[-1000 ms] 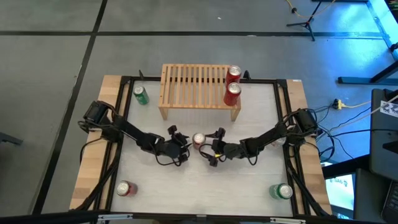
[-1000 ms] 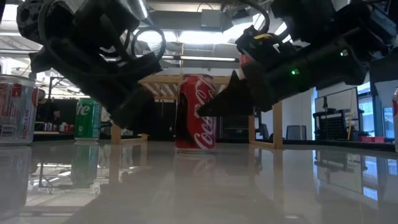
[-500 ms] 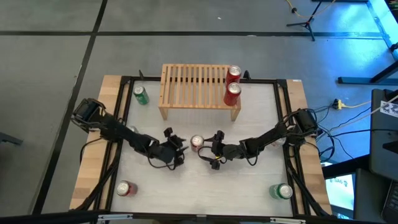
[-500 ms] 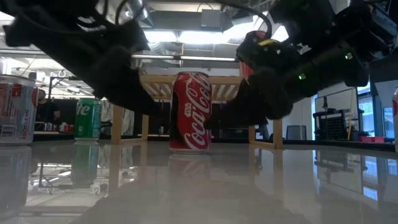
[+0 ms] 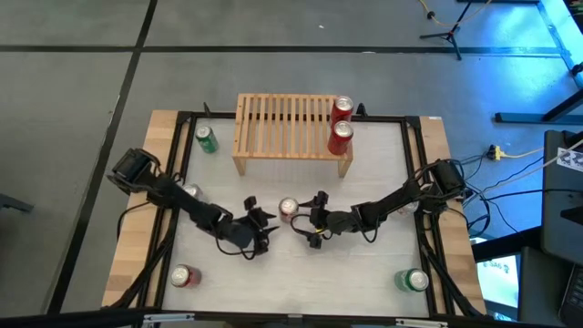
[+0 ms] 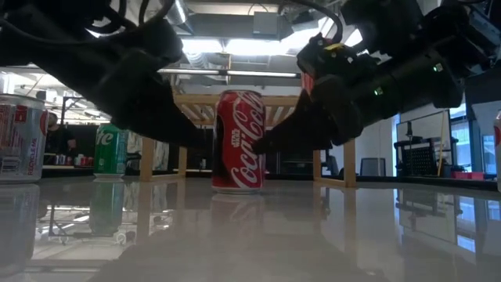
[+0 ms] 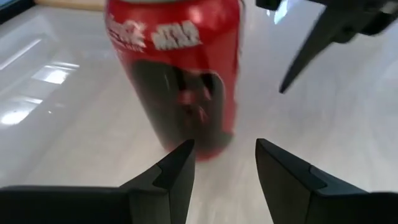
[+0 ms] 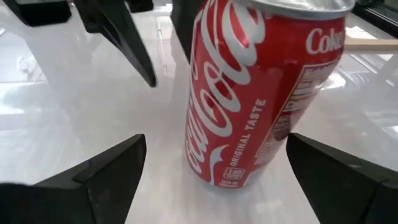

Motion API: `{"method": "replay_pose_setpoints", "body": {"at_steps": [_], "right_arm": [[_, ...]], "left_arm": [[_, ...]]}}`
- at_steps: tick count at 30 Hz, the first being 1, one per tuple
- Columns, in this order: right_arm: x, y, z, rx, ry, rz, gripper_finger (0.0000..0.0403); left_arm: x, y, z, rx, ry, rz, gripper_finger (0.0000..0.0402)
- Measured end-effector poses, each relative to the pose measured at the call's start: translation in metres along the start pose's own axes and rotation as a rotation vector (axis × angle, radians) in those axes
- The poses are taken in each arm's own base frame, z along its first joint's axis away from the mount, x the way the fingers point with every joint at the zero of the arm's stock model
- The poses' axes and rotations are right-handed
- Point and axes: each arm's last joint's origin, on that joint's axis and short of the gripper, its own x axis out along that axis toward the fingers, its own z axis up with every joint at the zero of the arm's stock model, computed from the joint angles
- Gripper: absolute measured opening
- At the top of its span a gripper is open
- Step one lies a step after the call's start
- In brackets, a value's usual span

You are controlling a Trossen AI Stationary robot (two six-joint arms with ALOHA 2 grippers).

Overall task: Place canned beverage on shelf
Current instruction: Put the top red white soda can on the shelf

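Red can (image 5: 289, 209) upright between both grippers' spread jaws

both arms stretch low toward the table's middle. the left gripper (image 5: 258, 224) sits at 9 o'clock of centre, the right gripper (image 5: 312, 219) at 3 o'clock, both spread, facing each other.

Drawn back from the upright red cola can (image 5: 289, 209): the left gripper (image 5: 259, 228), now clear of it on the side away from the low light-wood slatted shelf (image 5: 291, 127), fingers apart. Shifted slightly toward the left arm: the can itself. Closer around the can: the right gripper (image 5: 311, 221), fingers spread.
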Motion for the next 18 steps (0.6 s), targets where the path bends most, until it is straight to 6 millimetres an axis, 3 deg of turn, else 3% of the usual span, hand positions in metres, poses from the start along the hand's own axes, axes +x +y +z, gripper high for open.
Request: {"method": "replay_pose_setpoints", "body": {"at_steps": [11,18], "right_arm": [[0.0,0.002,0.003,0.016,-0.021,0.078,0.0381],[0.0,0.004,0.003,0.015,-0.015,0.139,0.0381]], "left_arm": [[0.007,0.012,0.001,0.011,0.027,0.068,0.0158],[-0.015,0.012,0.015,0.052,0.024,0.016,0.0158]]}}
